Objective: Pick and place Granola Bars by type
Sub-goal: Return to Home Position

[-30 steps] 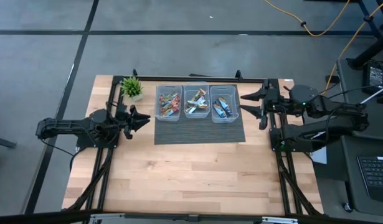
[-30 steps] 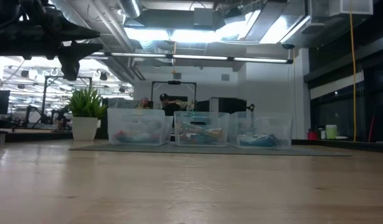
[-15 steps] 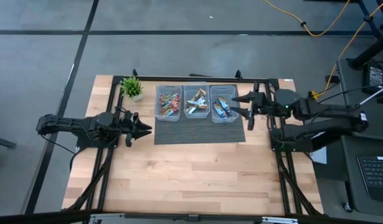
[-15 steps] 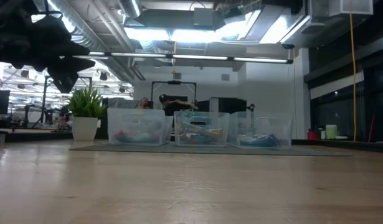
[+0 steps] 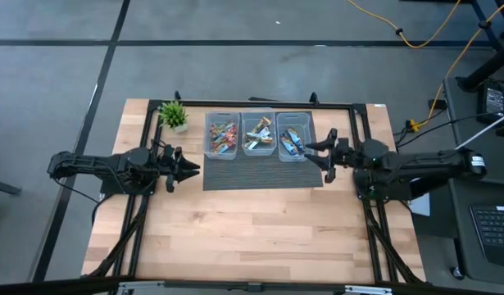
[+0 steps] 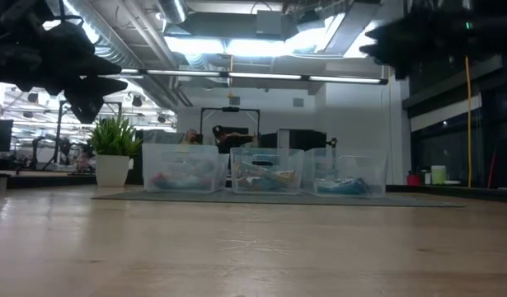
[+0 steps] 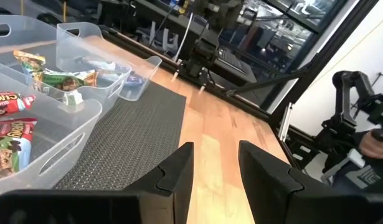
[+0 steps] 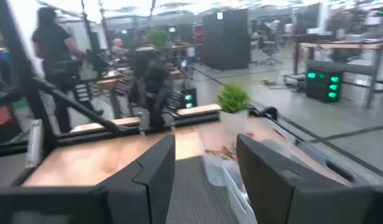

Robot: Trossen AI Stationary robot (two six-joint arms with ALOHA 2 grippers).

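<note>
Black fingers of the left end effector [image 5: 188, 169] are spread, nothing between them; its wrist view shows only bare wood in the gap. It hangs at the left edge of the ribbed grey mat [image 5: 264, 174], near the front-left corner of the left bin [image 5: 206, 135], pointing across the worktop [image 5: 252, 229] toward the other arm.

Right end effector [image 5: 317, 156]: also released and empty. It sits just beside the outer wall of the right bin [image 5: 294, 115], over the mat's right edge, so it is the closer of the two to any bin.

Granola Bars [image 5: 223, 137] are all inside the three clear bins on the mat:
- red-orange wrappers in the left bin
- tan-gold bars [image 5: 258, 135] in the middle bin [image 5: 242, 135]
- blue bars [image 5: 292, 143] in the right bin

I see none loose on the wood. Bars lie jumbled, no common long axis. The bins' long sides run front to back, side by side in a row between the two arms.

My read: sorting looks finished, only the pull-back is left. The bars lie inboard of both end effectors, so each arm's clear way out is outward, toward its own side. The right one has the least margin to a bin wall. Potted plant [image 5: 174, 115] stands behind the left arm's line, apart from it.
</note>
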